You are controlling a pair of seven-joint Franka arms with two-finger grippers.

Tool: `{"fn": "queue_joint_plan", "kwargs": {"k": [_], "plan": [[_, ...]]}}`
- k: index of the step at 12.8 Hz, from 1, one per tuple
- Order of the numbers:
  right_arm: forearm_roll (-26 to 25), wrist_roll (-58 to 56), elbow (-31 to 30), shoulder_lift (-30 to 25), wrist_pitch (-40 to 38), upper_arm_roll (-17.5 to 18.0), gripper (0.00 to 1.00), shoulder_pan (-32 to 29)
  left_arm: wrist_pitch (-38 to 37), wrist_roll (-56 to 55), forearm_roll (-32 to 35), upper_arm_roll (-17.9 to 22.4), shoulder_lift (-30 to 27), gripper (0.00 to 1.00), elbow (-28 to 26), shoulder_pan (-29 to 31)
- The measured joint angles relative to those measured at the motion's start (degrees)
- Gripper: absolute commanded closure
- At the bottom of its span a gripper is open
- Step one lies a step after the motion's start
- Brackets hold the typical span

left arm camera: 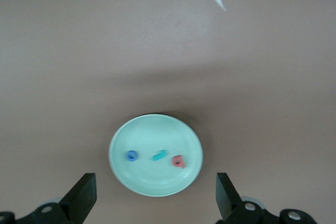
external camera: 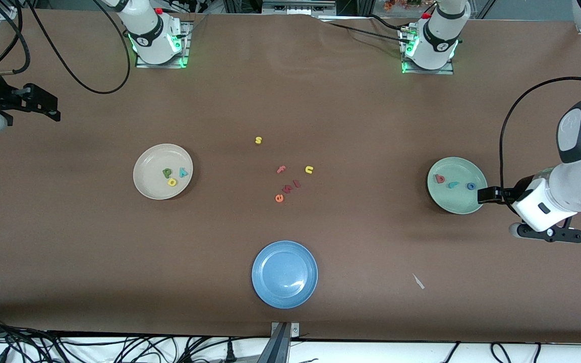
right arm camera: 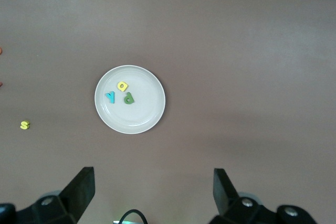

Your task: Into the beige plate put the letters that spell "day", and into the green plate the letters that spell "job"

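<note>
Letters that spell "day" lie together in the beige plate, which we see off to the side of our right gripper; its fingers are spread wide and hold nothing. Our left gripper hangs over the table just beside the green plate, toward the left arm's end, jaws likewise apart and empty. Under it, the letters that spell "job" sit in a row inside that plate. A blue plate lies well apart from both grippers.
</note>
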Motion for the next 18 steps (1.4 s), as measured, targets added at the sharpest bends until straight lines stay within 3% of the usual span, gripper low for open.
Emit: {"fn": "queue_joint_plan", "kwargs": {"k": [2, 4, 18], "plan": [[0.0, 0.0, 0.0, 0.1, 0.0, 0.0, 0.0, 0.0, -0.6, 3.6, -2.9, 10.2, -0.6, 0.02, 1.3, -7.9], [0.0, 0.0, 0.0, 0.3, -0.1, 0.0, 0.0, 0.0, -0.9, 4.7, -6.9, 14.1, -1.4, 0.02, 1.8, -10.1], [0.0, -0.2, 0.0, 1.0, -0.1, 0.3, 0.0, 0.2, 0.1, 6.7, -7.6, 14.5, -1.7, 0.0, 1.8, -10.6]]}}
